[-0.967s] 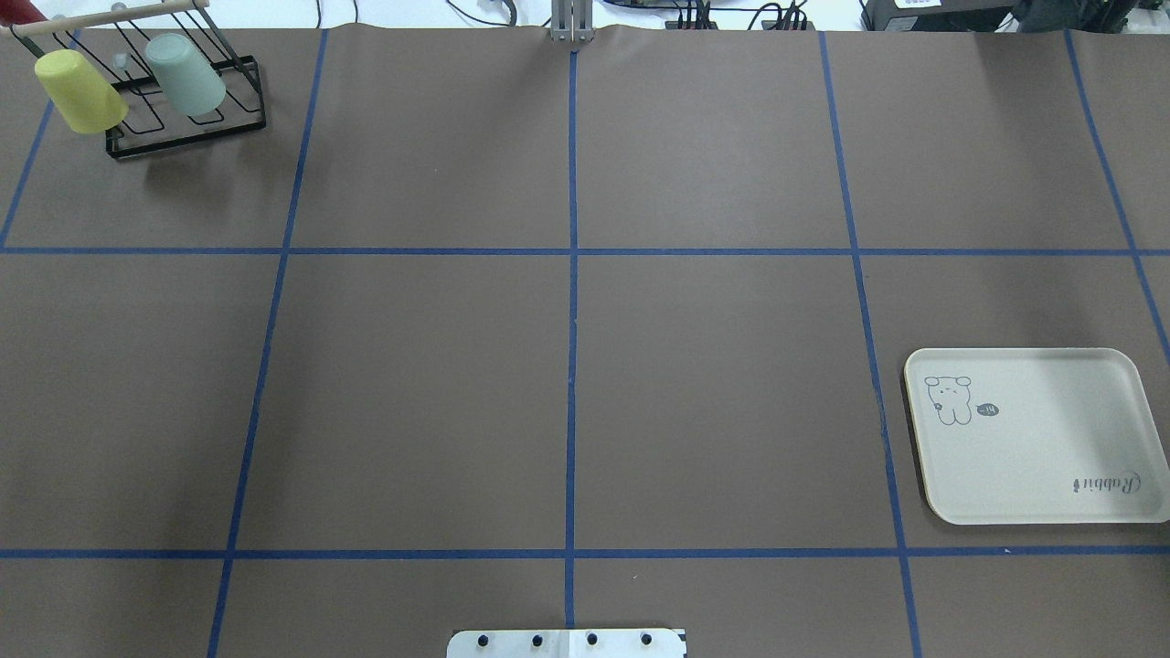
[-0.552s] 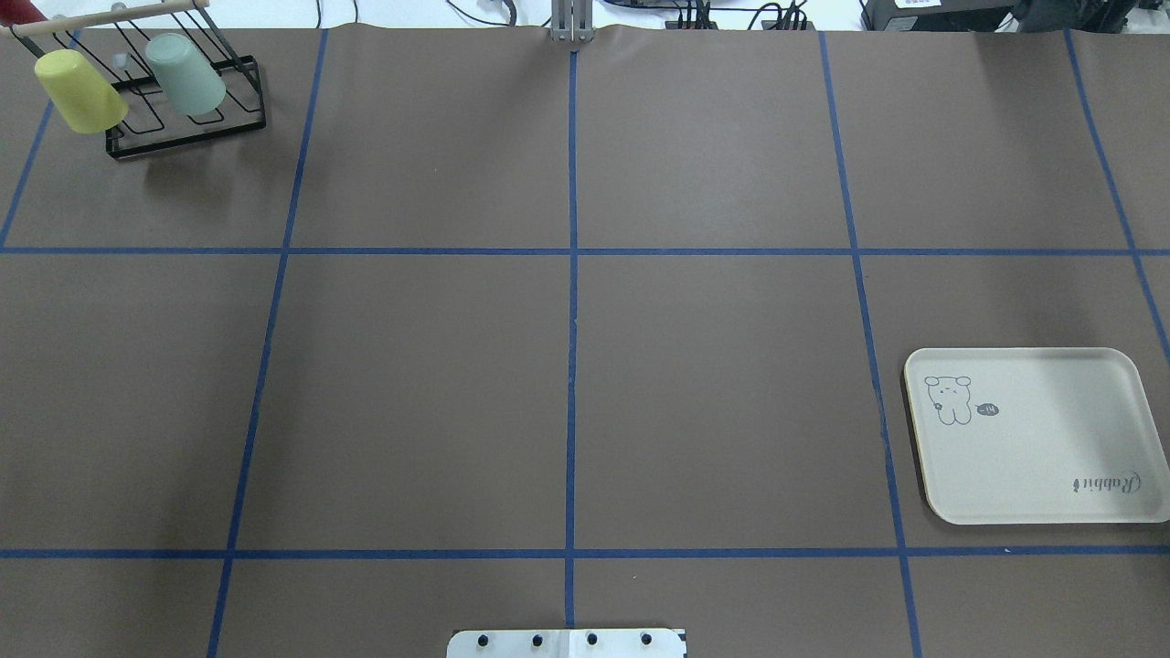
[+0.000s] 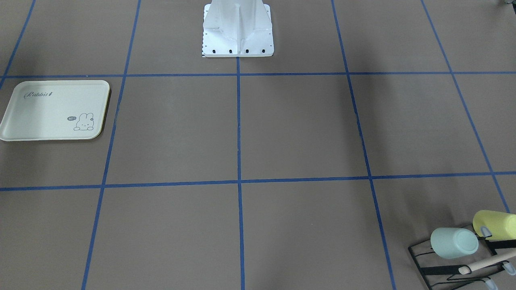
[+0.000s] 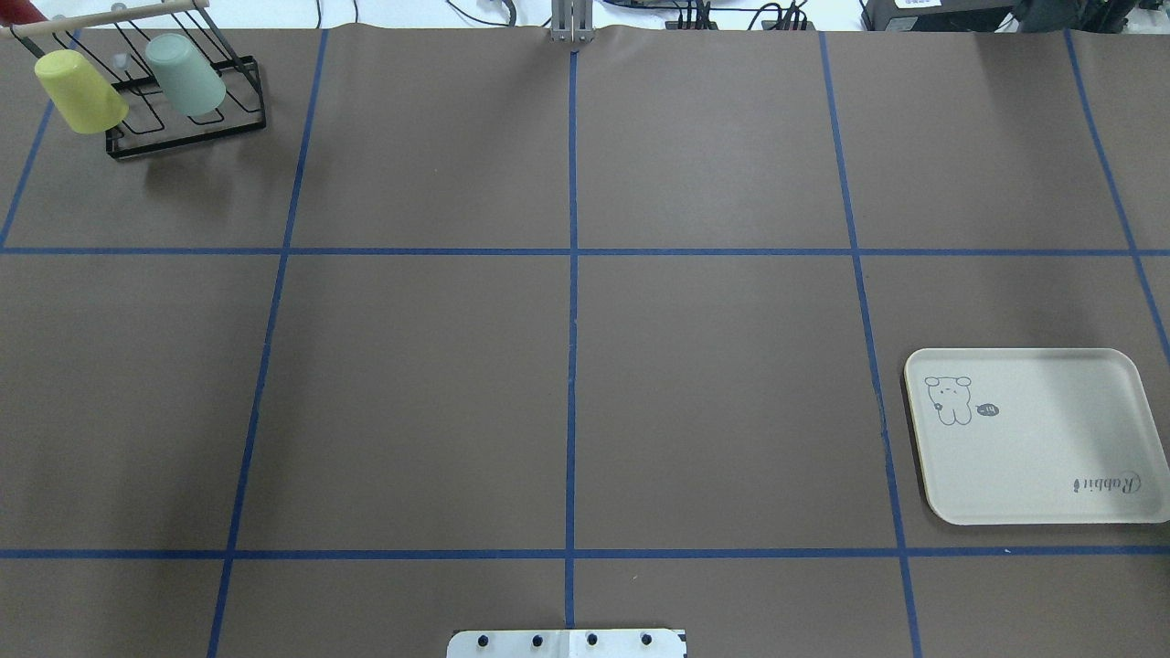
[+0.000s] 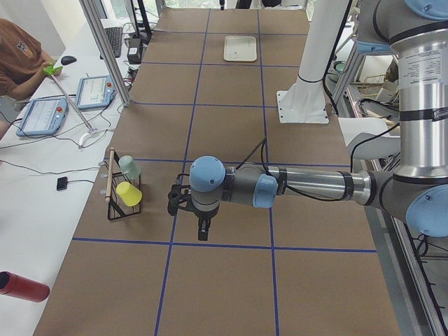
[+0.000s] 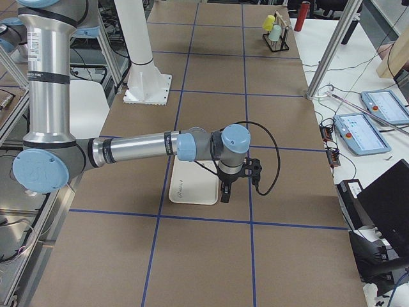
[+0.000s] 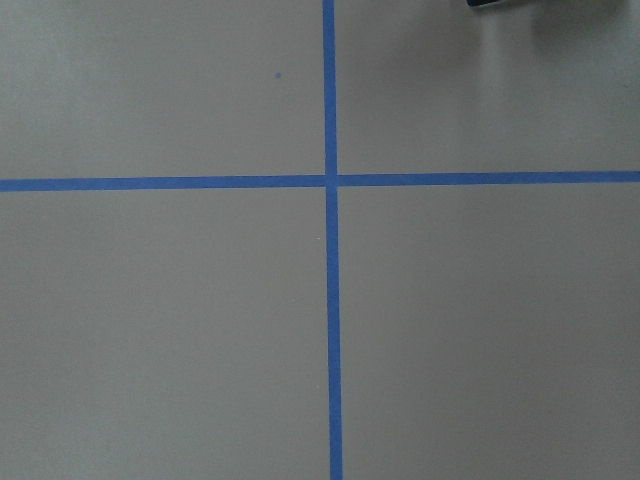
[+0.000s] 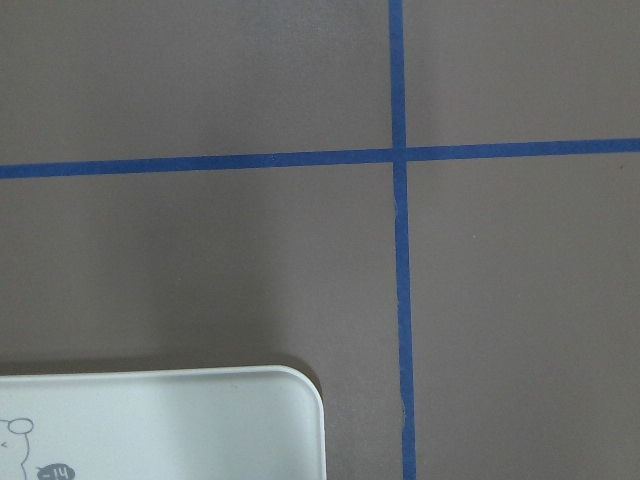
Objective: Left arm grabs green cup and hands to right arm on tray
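Observation:
The green cup [image 4: 186,73] hangs tilted on a black wire rack [image 4: 187,139] at the table's far left corner, beside a yellow cup [image 4: 80,90]. It also shows in the front view [image 3: 453,242] and the left side view [image 5: 129,166]. The cream tray [image 4: 1033,439] lies flat at the near right; its corner shows in the right wrist view [image 8: 150,420]. The left gripper [image 5: 203,231] hangs over the table near the rack, apart from the cup. The right gripper [image 6: 223,195] hangs above the tray's edge [image 6: 192,188]. Both are open.
The robot's white base plate [image 4: 567,642] stands at the near middle edge. Blue tape lines grid the brown table. A red bottle [image 5: 21,287] lies off the table's far side. An operator sits at a side desk with tablets [image 5: 42,115].

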`<state>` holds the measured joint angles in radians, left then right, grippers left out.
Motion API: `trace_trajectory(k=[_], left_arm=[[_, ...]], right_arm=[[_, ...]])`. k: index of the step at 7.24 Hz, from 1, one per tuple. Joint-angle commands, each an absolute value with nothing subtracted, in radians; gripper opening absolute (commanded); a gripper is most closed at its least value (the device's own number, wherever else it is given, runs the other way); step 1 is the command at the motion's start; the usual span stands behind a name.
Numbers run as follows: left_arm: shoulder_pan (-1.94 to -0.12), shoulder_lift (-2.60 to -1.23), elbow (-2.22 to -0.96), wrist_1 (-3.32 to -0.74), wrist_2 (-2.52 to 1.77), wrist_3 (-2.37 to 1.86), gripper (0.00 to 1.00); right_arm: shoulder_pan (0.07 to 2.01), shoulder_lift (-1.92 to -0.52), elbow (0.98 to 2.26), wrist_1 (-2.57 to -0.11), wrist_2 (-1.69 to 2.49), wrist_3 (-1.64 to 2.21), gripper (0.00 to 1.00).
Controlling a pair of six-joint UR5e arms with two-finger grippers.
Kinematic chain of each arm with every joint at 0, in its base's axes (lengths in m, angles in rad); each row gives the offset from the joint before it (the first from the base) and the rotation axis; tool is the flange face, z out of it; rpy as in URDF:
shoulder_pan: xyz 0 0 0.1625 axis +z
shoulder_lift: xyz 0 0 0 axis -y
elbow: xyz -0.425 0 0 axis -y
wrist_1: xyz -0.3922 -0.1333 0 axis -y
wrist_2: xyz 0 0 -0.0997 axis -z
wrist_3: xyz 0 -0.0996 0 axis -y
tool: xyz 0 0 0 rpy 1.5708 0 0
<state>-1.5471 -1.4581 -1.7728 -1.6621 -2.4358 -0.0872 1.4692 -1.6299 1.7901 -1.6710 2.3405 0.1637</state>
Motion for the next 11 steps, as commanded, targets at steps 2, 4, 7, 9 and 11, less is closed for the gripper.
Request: trace_trajectory(k=[2, 4, 7, 9, 11], left_arm=[[-1.445, -1.534, -1.792, -1.655, -2.442, -0.178, 1.0], [-1.389, -1.583, -1.796, -1.654, -2.441, -0.281, 1.0], [-1.3, -1.811, -1.697, -1.654, -2.358, -0.545, 1.0], [-1.269, -1.973, -1.553, -1.651, -2.356, -0.636, 1.0], [-1.234, -2.064, -1.422, -1.651, -2.379, -0.64, 1.0]], right_arm=[[1.466, -1.625, 1.789, -1.671, 2.368, 0.164, 1.0], [1.466, -1.624, 1.789, -1.646, 2.37, 0.163, 1.0], [1.466, -1.625, 1.781, -1.609, 2.372, 0.166, 1.0], [1.466, -1.62, 1.775, -1.611, 2.37, 0.166, 1.0], [1.465, -1.617, 1.77, -1.609, 2.4, 0.166, 1.0]])
